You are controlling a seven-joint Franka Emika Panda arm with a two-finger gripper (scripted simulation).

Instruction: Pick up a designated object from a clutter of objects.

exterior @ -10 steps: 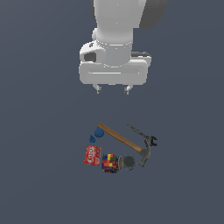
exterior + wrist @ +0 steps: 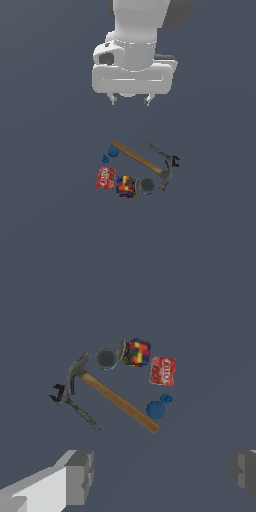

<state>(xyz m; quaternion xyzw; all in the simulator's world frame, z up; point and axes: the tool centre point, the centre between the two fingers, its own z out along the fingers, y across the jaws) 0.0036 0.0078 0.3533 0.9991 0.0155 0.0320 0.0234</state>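
Gripper: the white two-fingered gripper (image 2: 131,100) hangs in the upper middle of the exterior view, well above the clutter; its short fingertips stand apart with nothing between them. In the wrist view the two grey finger pads (image 2: 80,477) sit far apart at the frame's lower corners, also with nothing between them.

Designated object: the tiny, knobbly bright blue piece (image 2: 105,159) lies on the dark grey floor (image 2: 45,165) at the exterior view's left edge of the group, just beside the round blue ball (image 2: 113,151) and just above the red packet. The wrist view shows it (image 2: 166,399) as a small flattish lump between ball and packet, apart from the gripper.

Blue ball: rests against the free end of the hammer's handle (image 2: 155,409).

Hammer: the wooden-handled hammer with a grey metal head (image 2: 142,161) lies diagonally across the middle of the group, head toward the exterior view's lower right.

Clamp-like tool: the dark metal clamp-like tool (image 2: 162,153) lies just beside the hammer, on the exterior view's right.

Red packet: the flat red packet with white lettering (image 2: 105,178) lies at the group's lower left in the exterior view.

Jar: the multicoloured block-filled jar (image 2: 125,186) lies on its side between the packet and the can.

Can: the grey can (image 2: 147,185) sits just beside the hammer head.
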